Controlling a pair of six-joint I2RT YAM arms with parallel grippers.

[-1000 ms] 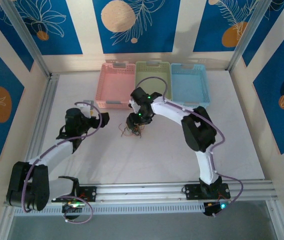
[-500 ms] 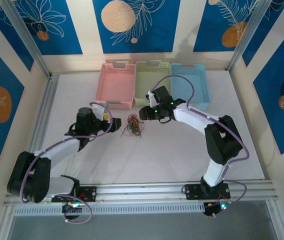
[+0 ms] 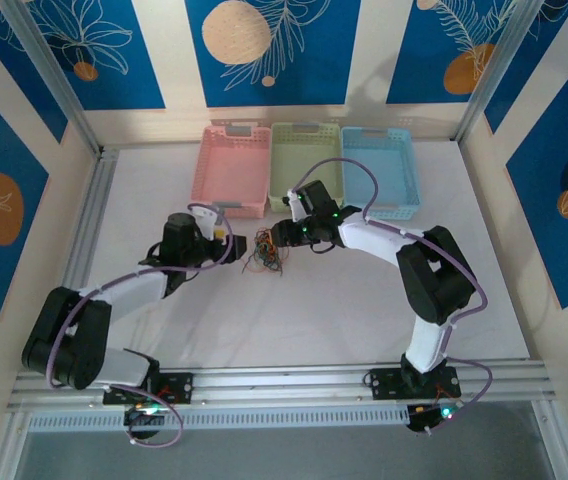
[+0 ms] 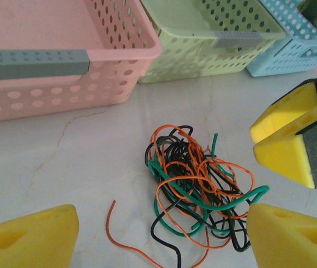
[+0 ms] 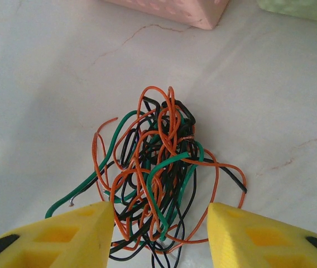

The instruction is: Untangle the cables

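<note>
The cables (image 4: pixel 197 187) lie in one knotted clump on the table (image 3: pixel 314 310) near the pink basket (image 4: pixel 126 50); the left gripper (image 4: pixel 159 239) hovers beside them, jaws wide apart, holding nothing; the right gripper (image 5: pixel 161 224), jaws parted, hovers above and beside the clump without gripping it.

Robotics lab test cell. Enclosed by aluminium frame (image 3: pixel 52 78); blue printed wall panels (image 3: pixel 309 60); white marbled tabletop (image 3: pixel 304 315); two robot arms (image 3: pixel 376 238) bolted to a rail (image 3: pixel 284 380).

Cables (image 3: pixel 265 253) on table (image 3: pixel 314 310), between left tool (image 3: pixel 228 243) and right tool (image 3: pixel 276 236), baskets (image 3: pixel 306 128) behind.
</note>
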